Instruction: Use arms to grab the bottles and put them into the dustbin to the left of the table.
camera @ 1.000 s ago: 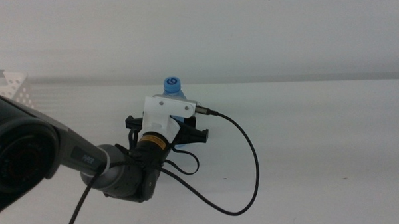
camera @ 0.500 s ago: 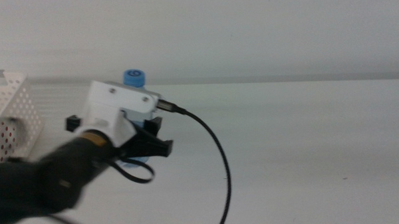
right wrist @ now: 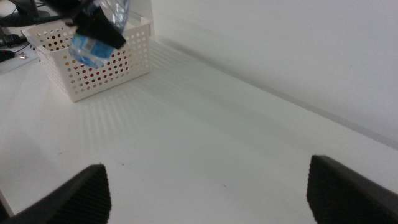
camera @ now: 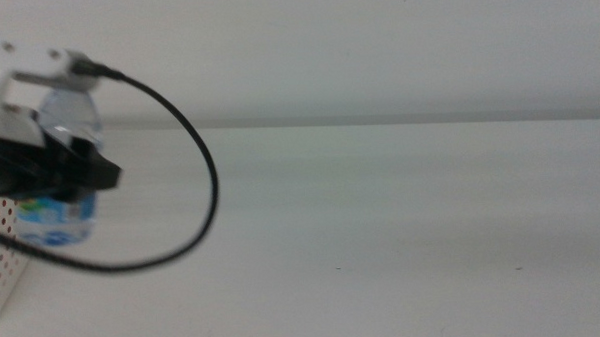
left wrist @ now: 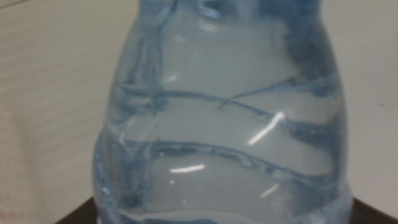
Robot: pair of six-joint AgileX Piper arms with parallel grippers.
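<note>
The left gripper (camera: 65, 167) hung at the far left of the middle view, its dark jaws clenched around a small clear water bottle (camera: 63, 192) and holding it up off the desk (camera: 382, 236). The bottle stood roughly upright in the grasp, just to the right of the white perforated dustbin (camera: 1, 269), whose wall of round holes showed red behind them. A blue-and-green label wrapped the bottle's lower part; its writing was too blurred to read, and no brand could be made out. A thick black cable (camera: 196, 207) looped from the white wrist housing down and back toward the left edge.

The left wrist view was filled by the bottle's ribbed clear body (left wrist: 224, 124), with only slivers of the dark jaws at the bottom corners, pressed against it.

In the right wrist view the right gripper (right wrist: 208, 190) waited high over the bare desk with its jaws released and spread wide, well apart from the dustbin (right wrist: 99, 71). There the bottle (right wrist: 93, 46) showed tilted in front of the dustbin's side wall.
</note>
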